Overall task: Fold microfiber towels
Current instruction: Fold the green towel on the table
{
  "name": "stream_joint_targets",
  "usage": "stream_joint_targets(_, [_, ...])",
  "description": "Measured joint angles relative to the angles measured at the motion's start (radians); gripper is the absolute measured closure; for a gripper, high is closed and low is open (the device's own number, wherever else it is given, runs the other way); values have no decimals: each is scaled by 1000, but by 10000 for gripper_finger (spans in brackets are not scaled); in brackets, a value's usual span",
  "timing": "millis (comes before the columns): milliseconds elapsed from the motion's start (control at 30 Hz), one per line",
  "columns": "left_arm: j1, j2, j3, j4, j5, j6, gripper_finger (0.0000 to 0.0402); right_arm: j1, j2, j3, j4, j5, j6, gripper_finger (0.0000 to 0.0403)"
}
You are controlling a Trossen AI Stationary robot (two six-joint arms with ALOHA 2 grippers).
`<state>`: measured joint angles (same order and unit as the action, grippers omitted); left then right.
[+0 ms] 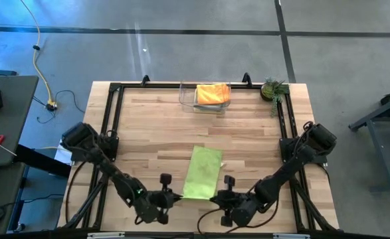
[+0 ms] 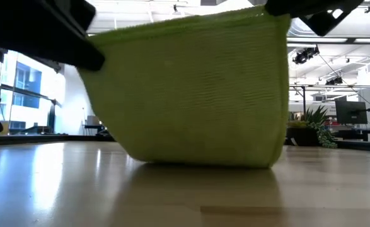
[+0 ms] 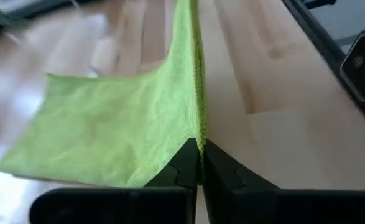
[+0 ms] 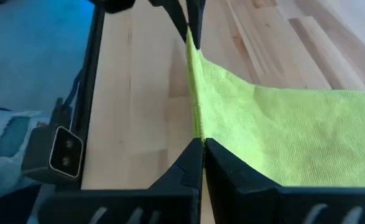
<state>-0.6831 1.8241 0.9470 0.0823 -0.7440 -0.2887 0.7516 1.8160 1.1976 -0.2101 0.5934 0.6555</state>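
The lime green towel (image 1: pixel 202 172) lies near the tabletop's (image 1: pixel 148 126) front edge, its near edge lifted. The left gripper (image 3: pixel 200 163) and right gripper (image 4: pixel 203 148) each pinch 1 corner, clamped tight. To fold well, carry both corners forward together, level, keeping the edge taut, and land them squarely on the far edge.

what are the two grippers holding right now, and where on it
Both hold the lime green towel by its near edge: the left gripper pinches one corner, the right gripper the other, with that edge raised off the table.
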Motion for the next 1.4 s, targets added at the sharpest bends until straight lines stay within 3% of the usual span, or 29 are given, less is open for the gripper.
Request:
stream_joint_targets(167, [90,-18,-2,-15,133,-57,400,-14,0,0,-61,9,70,403])
stream_joint_targets(267, [160,-25,-3,-16,162,-76,400,-47,0,0,-147,22,141,403])
stream_joint_targets(600, [371,-79,-3,-18,161,-28,401,-174,-11,0,-374,52,195,403])
stream_joint_targets(833, [487,-73,-3,-52,216,-12,401,-258,-29,0,-506,58,174,403])
stream_joint_targets(1133, [593,-70,-3,-62,252,38,401,-340,-29,-2,-555,62,150,403])
stream_joint_targets(1400, [658,-70,-3,-32,325,75,401,-370,-29,-2,-631,62,236,403])
